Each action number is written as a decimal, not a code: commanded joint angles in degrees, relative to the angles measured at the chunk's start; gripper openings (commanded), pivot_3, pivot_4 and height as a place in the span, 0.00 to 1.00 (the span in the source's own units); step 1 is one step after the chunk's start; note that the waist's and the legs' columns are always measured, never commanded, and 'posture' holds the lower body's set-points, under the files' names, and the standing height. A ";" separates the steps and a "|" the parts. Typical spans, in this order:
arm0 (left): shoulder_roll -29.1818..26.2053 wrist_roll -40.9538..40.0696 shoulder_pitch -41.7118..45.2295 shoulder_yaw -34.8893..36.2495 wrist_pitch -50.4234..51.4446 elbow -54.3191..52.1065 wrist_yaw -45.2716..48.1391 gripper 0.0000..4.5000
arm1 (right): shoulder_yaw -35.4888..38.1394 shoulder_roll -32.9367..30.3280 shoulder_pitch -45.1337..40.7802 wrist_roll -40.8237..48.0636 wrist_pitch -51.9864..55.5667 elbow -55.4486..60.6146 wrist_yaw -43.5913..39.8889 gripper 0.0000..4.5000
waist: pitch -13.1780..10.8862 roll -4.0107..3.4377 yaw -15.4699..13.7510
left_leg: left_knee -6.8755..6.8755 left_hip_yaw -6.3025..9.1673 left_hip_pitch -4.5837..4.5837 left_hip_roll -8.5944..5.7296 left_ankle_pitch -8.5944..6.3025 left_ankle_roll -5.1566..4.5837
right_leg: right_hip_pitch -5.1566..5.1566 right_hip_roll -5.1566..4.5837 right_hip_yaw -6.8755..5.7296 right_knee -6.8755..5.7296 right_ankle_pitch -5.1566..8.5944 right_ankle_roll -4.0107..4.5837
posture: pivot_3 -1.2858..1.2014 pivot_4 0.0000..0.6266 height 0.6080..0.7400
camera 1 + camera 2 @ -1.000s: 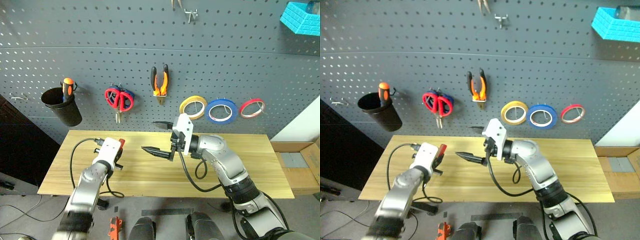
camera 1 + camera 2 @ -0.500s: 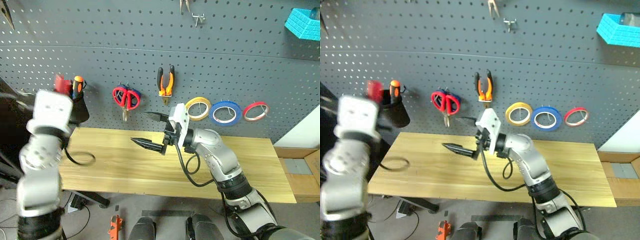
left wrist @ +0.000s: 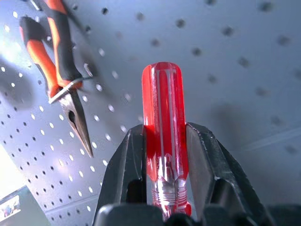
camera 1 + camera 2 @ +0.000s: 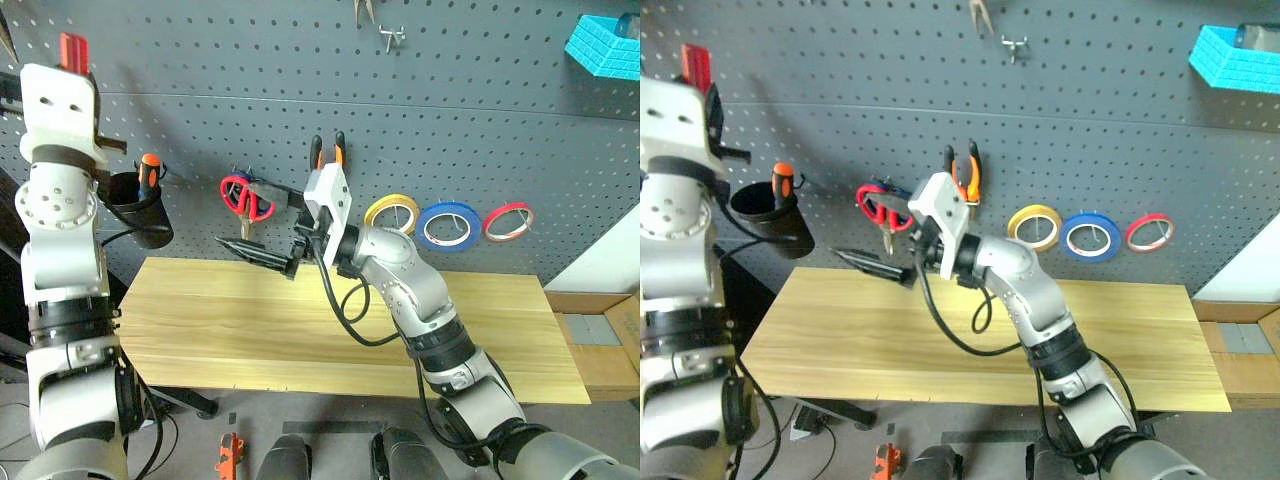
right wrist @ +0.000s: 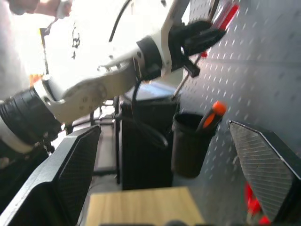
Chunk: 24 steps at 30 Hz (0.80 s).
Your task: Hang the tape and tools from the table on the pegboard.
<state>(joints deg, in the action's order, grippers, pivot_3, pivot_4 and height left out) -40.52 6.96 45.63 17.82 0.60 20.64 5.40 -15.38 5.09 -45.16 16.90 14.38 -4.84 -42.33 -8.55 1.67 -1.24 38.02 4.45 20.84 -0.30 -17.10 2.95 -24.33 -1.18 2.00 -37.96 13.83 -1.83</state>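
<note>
Left wrist view: left gripper (image 3: 164, 155) pinches the red-handled screwdriver (image 3: 163, 122), upper left before the pegboard (image 4: 420, 110). Right gripper (image 4: 252, 222) is spread, empty. A slanted approach could miss the cup (image 4: 135, 212).

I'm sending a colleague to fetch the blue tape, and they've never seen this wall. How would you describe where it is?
Look at the dark grey pegboard behind the wooden table. Just above the table's right half, three tape rings hang in a row. The blue tape is the middle one, between the yellow ring and the red ring.
</note>
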 commanded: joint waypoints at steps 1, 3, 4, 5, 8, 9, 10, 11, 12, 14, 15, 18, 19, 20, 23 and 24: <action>-1.05 -0.44 2.78 -0.24 -5.17 5.45 -1.46 0.18 | 0.72 1.03 -1.62 0.05 -1.98 -0.32 0.50 1.00 | 0.00 0.00 0.02 | 0.00 -0.01 0.00 0.00 0.00 0.00 | 0.00 0.00 0.01 0.00 0.00 0.00 | 0.56 0.17 1.00; -0.71 -0.70 2.55 -0.42 -6.49 7.22 -1.65 0.18 | 0.48 1.03 -1.39 0.03 -2.15 -0.41 0.36 1.00 | -0.01 0.00 0.04 | 0.00 -0.01 0.01 0.00 0.00 -0.01 | 0.00 0.00 0.00 0.00 0.00 0.00 | 0.56 0.18 1.00; -0.57 -0.87 2.24 -0.53 -7.02 7.98 -1.72 0.18 | 0.39 1.02 -1.28 0.02 -2.19 -0.42 0.33 1.00 | -0.01 0.01 0.04 | 0.00 -0.01 0.03 0.00 -0.01 -0.02 | -0.01 0.00 0.00 0.00 0.00 0.00 | 0.56 0.18 1.00; -0.39 -0.98 1.84 -0.62 -7.58 8.53 -1.85 0.18 | 0.36 0.95 -1.14 0.06 -2.14 -0.33 0.28 1.00 | -0.01 0.01 0.05 | 0.00 0.00 0.04 0.00 -0.02 -0.03 | -0.03 0.00 -0.01 -0.01 0.00 0.00 | 0.56 0.18 1.00; 0.47 -1.45 -0.40 -0.80 -9.60 9.84 -1.97 0.18 | 0.17 0.83 -0.82 0.02 -2.06 -0.27 0.24 1.00 | -0.01 0.01 0.06 | 0.00 0.00 0.05 0.00 -0.03 -0.05 | -0.03 0.00 -0.01 -0.02 0.00 0.00 | 0.56 0.18 1.00; 0.88 -1.90 -1.10 -0.62 -9.98 9.99 -1.98 0.18 | 0.11 0.79 -0.76 -0.03 -2.06 -0.29 0.23 1.00 | -0.01 0.01 0.06 | 0.00 0.01 0.04 0.01 -0.04 -0.08 | -0.04 0.00 0.01 -0.03 0.00 0.00 | 0.56 0.18 1.00; 1.25 -2.29 -1.73 -0.46 -10.31 9.78 -2.00 0.18 | 0.09 0.69 -0.69 -0.02 -1.97 -0.24 0.18 1.00 | -0.01 0.01 0.05 | 0.00 0.01 0.04 0.01 -0.05 -0.10 | -0.04 -0.01 0.02 -0.04 0.00 0.00 | 0.56 0.19 1.00; 1.53 -2.64 -2.13 -0.32 -10.55 9.56 -2.03 0.18 | 0.08 0.58 -0.63 -0.04 -1.94 -0.21 0.12 1.00 | -0.01 0.01 0.05 | 0.01 0.01 0.04 0.01 -0.08 -0.15 | -0.04 -0.01 0.01 -0.05 0.00 0.00 | 0.56 0.19 1.00; 1.78 -3.16 -2.19 -0.03 -10.53 9.40 -2.22 0.18 | 0.10 0.54 -0.62 -0.03 -1.89 -0.27 0.11 1.00 | -0.01 0.01 -0.07 | 0.01 0.03 0.03 0.01 -0.09 -0.17 | -0.04 -0.01 0.02 -0.07 0.00 0.00 | 0.56 0.19 1.00; 1.90 -3.80 -1.66 0.35 -10.19 9.26 -2.66 0.18 | 0.15 0.43 -0.58 -0.01 -1.83 -0.38 0.08 1.00 | 0.01 0.07 -0.29 | 0.04 0.06 0.06 0.01 -0.10 -0.19 | -0.02 -0.01 -0.08 -0.08 0.00 0.00 | 0.56 0.19 1.00; 1.80 -4.11 -1.00 0.42 -10.08 9.36 -2.79 0.18 | 0.16 0.41 -0.60 -0.01 -1.85 -0.47 0.06 1.00 | 0.03 0.09 -0.30 | 0.07 0.09 0.08 0.01 -0.10 -0.20 | 0.00 -0.02 -0.12 -0.09 0.00 0.00 | 0.56 0.19 1.00; 1.55 -4.55 0.50 0.31 -9.97 9.62 -3.13 0.18 | 0.23 0.34 -0.63 0.03 -1.92 -0.66 -0.05 1.00 | 0.04 0.11 -0.25 | 0.10 0.07 0.07 -0.02 -0.11 -0.20 | 0.04 -0.04 -0.13 -0.10 0.00 0.00 | 0.56 0.19 1.00; 1.36 -4.65 1.58 0.15 -10.19 9.76 -3.14 0.18 | 0.21 0.38 -0.68 0.02 -1.93 -0.79 -0.06 1.00 | 0.04 0.11 -0.25 | 0.11 0.07 0.06 -0.02 -0.10 -0.20 | 0.04 -0.04 -0.13 -0.12 0.00 0.00 | 0.56 0.19 1.00; 1.17 -4.75 2.86 -0.10 -10.66 9.95 -2.97 0.18 | 0.14 0.50 -0.75 -0.01 -1.93 -0.89 -0.04 1.00 | 0.04 0.11 -0.25 | 0.10 0.07 0.06 -0.02 -0.10 -0.20 | 0.04 -0.03 -0.14 -0.13 0.00 0.00 | 0.56 0.19 1.00; 1.44 -5.36 5.25 -0.28 -11.57 10.54 -2.48 0.18 | -0.01 0.73 -1.04 -0.12 -2.05 -1.21 0.00 1.00 | 0.05 0.11 -0.23 | 0.10 0.08 0.06 -0.02 -0.09 -0.19 | 0.04 -0.02 -0.19 -0.12 0.00 0.00 | 0.56 0.18 1.00; 1.63 -5.57 5.70 -0.34 -11.79 10.63 -2.35 0.18 | 0.01 0.71 -1.11 -0.16 -2.17 -1.34 -0.03 1.00 | 0.05 0.12 -0.15 | 0.10 0.07 0.06 -0.02 -0.09 -0.18 | 0.04 -0.02 -0.18 -0.12 0.00 0.00 | 0.56 0.18 1.00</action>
<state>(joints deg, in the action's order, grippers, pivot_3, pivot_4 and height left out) -38.35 2.24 49.40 17.21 -9.36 32.33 3.10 -15.54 5.33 -45.50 16.79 13.28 -7.08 -42.37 -8.50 1.79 -1.39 38.12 4.49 20.89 -0.32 -17.19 2.77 -24.29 -1.20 1.86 -38.08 13.83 -1.84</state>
